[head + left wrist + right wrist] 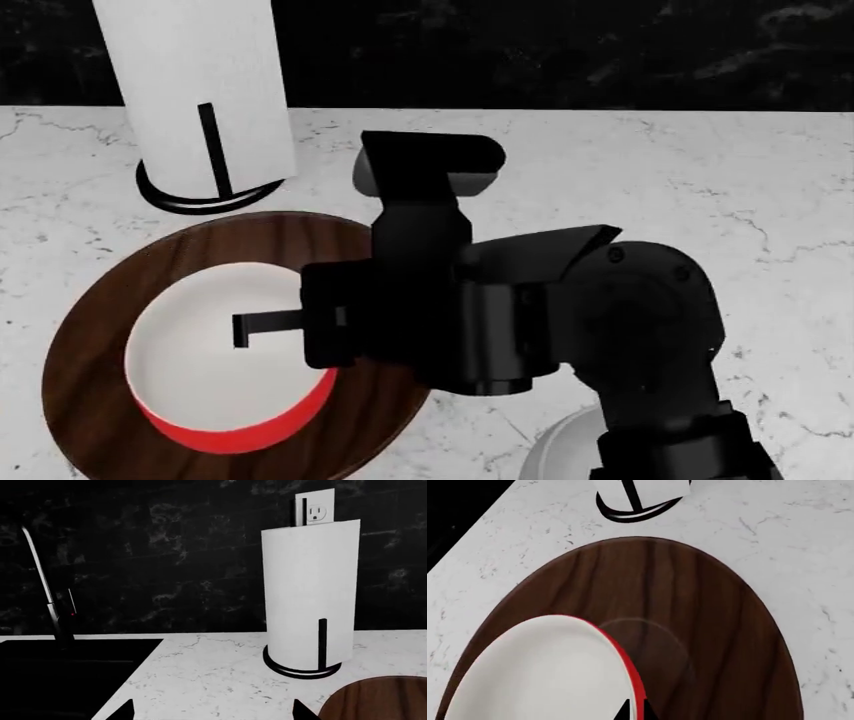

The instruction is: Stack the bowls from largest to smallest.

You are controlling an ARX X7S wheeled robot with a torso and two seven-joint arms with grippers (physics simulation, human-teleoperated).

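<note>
A: What's on the left, from up at the head camera?

B: The white paper-towel roll (200,85) in the upper left of the frame, upright on its black ring holder (207,195) on the marble desk (694,170). Just below it, at lower left, sits the wide wood-grain bowl (94,350).

A: And the red bowl?

B: The red bowl (220,365) is inside the wooden one, white inside facing up, red rim showing along its lower edge. I can't say if it rests flat or hangs a little above the wood.

A: Is the right gripper (630,711) holding it?

B: Its jaws are pinching the red bowl's rim, one dark tip on each side of the red edge at the bottom of the right wrist frame. From the head, the black arm (534,310) covers the centre.

A: Further right?

B: The light-grey bowl (554,450) peeks out at the bottom edge, mostly hidden behind the arm.

A: The left gripper (213,712)?

B: Only two dark tips, spread well apart, over bare desk, with a sink (67,675) and faucet (47,590) at frame left.
</note>
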